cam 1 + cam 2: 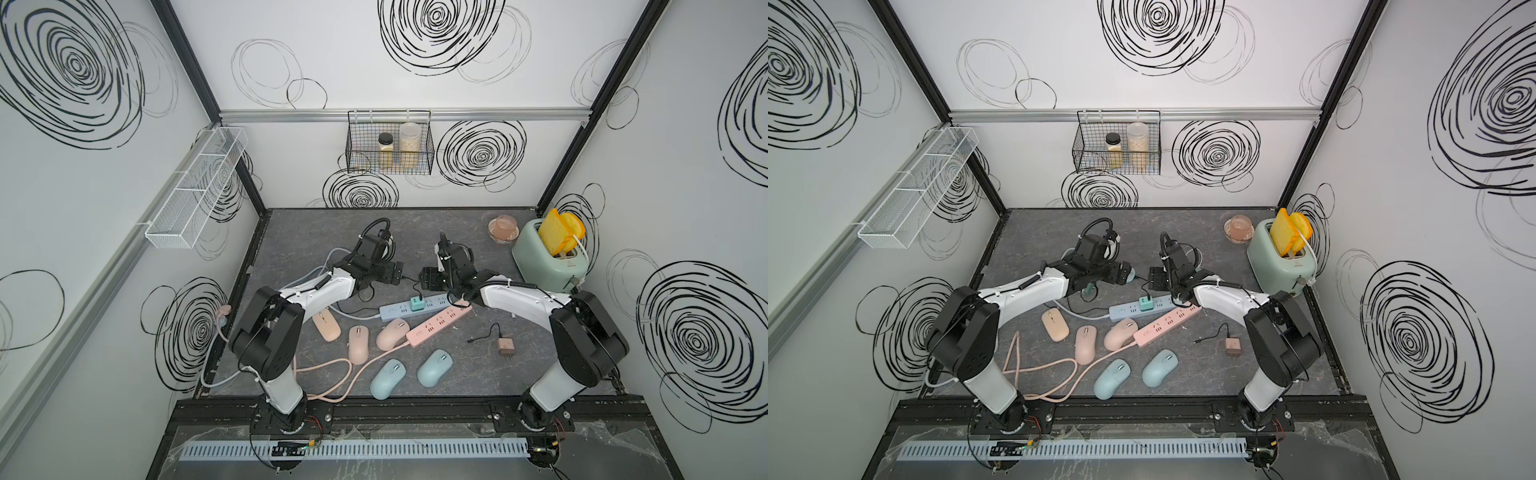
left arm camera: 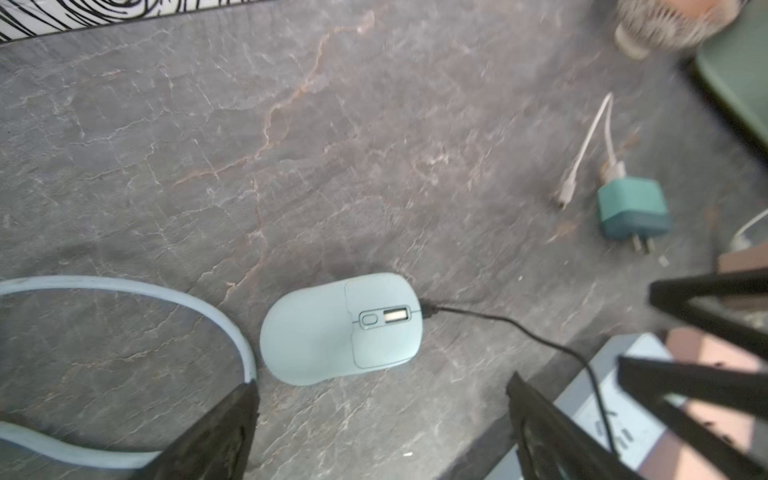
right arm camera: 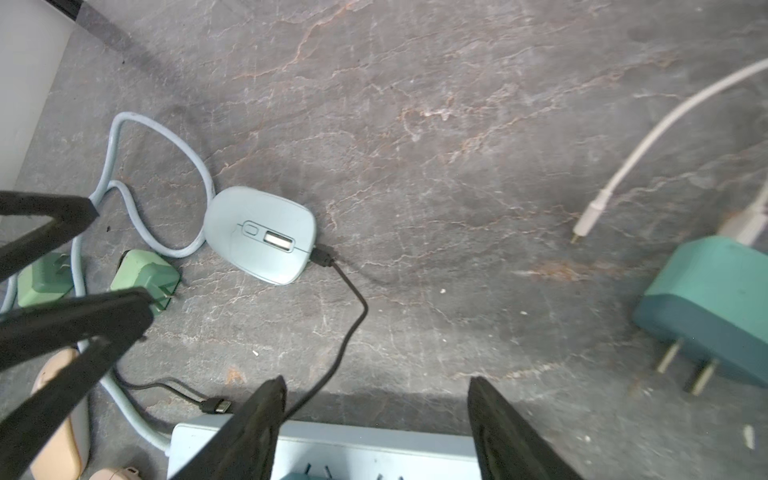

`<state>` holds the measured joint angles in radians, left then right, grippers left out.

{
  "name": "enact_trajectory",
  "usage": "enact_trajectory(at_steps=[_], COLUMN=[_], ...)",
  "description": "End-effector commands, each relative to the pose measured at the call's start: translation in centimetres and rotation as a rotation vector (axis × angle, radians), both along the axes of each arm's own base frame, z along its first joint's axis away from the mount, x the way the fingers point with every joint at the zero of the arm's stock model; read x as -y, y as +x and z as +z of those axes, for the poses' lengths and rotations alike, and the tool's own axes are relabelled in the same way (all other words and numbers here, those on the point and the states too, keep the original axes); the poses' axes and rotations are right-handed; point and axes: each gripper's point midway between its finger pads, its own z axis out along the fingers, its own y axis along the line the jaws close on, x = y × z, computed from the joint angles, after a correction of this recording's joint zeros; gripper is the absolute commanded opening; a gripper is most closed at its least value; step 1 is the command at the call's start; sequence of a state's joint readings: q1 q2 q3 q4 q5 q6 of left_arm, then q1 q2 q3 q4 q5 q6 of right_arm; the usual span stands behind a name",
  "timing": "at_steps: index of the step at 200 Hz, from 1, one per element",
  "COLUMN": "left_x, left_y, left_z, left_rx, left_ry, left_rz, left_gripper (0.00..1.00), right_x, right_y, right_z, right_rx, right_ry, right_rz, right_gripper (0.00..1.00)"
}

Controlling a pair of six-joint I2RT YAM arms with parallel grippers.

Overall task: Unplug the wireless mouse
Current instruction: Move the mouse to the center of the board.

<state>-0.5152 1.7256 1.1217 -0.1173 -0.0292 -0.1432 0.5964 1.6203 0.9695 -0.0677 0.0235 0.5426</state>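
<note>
One blue power strip (image 1: 392,311) anchors us: just behind it the left gripper (image 2: 382,384) and right gripper (image 3: 376,380) face each other, jaws spread and empty, flanking the pale blue mouse (image 2: 332,328). We judge this lets one steady it while the other pulls the black cable (image 3: 353,324) by its plug (image 3: 323,254).
</note>
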Motion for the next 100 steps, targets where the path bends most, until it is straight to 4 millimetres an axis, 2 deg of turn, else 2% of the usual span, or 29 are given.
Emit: enact_trajectory(at_steps=[1, 40, 62, 100], left_x=[-1.1, -1.7, -0.9, -1.0], left_y=[-1.1, -0.9, -0.9, -0.2], left_z=[-1.8, -3.5, -3.9, -5.6], left_rx=[-0.006, 0.026, 0.040, 0.019], left_ry=[0.203, 0.395, 0.422, 0.481], left_rz=[-0.135, -0.223, -0.285, -0.326], left_gripper=[0.98, 0.99, 0.98, 0.98], right_x=[0.5, 1.7, 2.3, 2.9], right_y=[0.1, -0.1, -0.1, 0.3], right_z=[1.2, 0.8, 0.7, 0.7], right_rx=[0.028, 0.021, 0.025, 0.022], right_ry=[0.044, 0.063, 0.053, 0.072], right_rz=[-0.002, -0.010, -0.016, -0.030], right_gripper=[0.73, 0.73, 0.73, 0.73])
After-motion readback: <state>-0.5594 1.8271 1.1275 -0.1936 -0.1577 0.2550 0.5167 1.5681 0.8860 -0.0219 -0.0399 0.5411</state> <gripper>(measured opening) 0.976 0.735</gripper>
